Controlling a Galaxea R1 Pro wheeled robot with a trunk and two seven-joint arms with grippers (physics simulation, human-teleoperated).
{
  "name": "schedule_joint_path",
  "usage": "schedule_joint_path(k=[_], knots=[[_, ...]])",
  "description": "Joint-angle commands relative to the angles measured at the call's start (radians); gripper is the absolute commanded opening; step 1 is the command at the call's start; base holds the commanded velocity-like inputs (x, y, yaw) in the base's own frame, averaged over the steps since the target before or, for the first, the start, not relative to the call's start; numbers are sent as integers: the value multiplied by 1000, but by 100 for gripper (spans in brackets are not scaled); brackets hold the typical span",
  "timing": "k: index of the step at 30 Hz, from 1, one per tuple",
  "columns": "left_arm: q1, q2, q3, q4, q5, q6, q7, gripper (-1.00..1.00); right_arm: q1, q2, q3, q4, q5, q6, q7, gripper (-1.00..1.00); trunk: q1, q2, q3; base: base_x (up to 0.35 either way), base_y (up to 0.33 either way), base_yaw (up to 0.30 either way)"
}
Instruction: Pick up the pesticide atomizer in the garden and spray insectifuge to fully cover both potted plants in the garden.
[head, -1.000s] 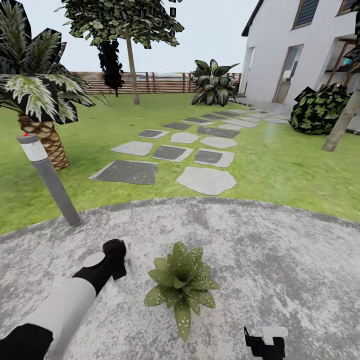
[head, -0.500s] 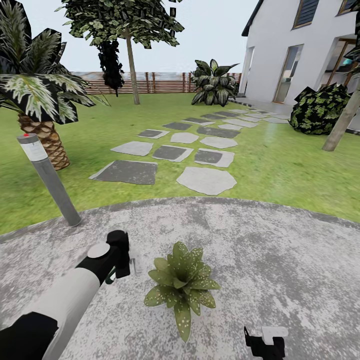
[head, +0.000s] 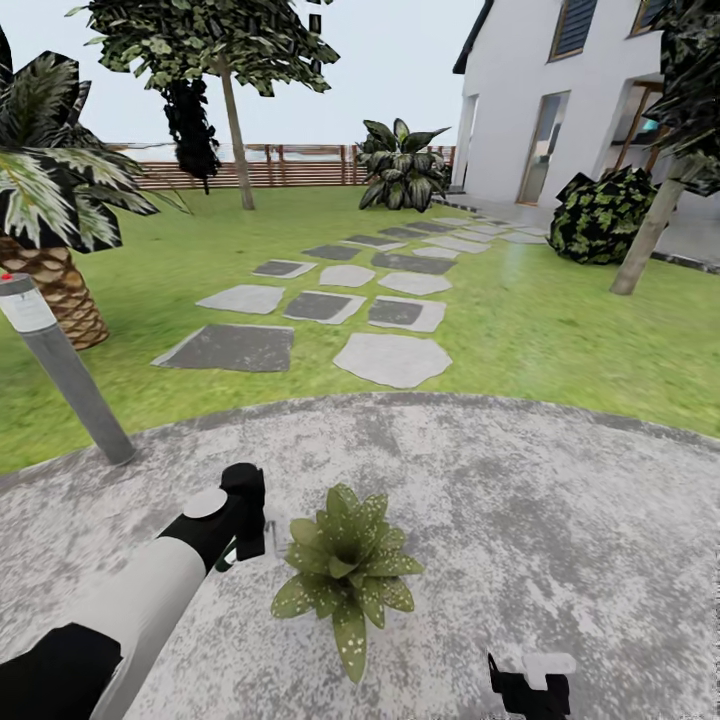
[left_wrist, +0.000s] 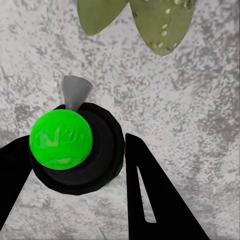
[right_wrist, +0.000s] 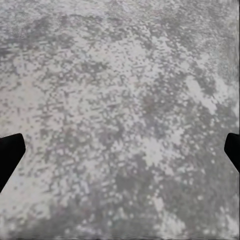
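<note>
The whole robot has swung right since a moment ago. Left gripper (left_wrist: 75, 165) clamps the atomizer (left_wrist: 70, 147) beside the potted plant (head: 345, 570) on the patio (head: 520, 500); contact looks firm. Right gripper (right_wrist: 120, 150) hangs spread wide above paving.

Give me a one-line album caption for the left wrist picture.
Left gripper closed around the green-capped pesticide atomizer above the grey patio, speckled potted plant leaves ahead.

Grey mottled patio (head: 560, 520); lawn (head: 560, 330), stepping stones (head: 392, 358); white house (head: 560, 100); slat fence (head: 280, 168).
</note>
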Motion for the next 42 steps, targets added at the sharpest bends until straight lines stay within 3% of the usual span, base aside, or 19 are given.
schedule_joint_path(k=[1, 17, 42], knots=[[0, 1, -2, -1, -3, 9, -6, -100, -1, 0, 9, 1, -6, -3, -5, 100, 0, 0, -1, 0, 0, -229], [1, -3, -20, 1, -5, 10, -1, -100, -1, 1, 9, 0, -7, -3, -5, 100, 0, 0, -1, -66, 74, -32], [1, 0, -20, 0, -7, 11, 1, -100, -1, 1, 7, 0, -7, -3, -6, 100, 0, 0, 3, 0, 87, -184]])
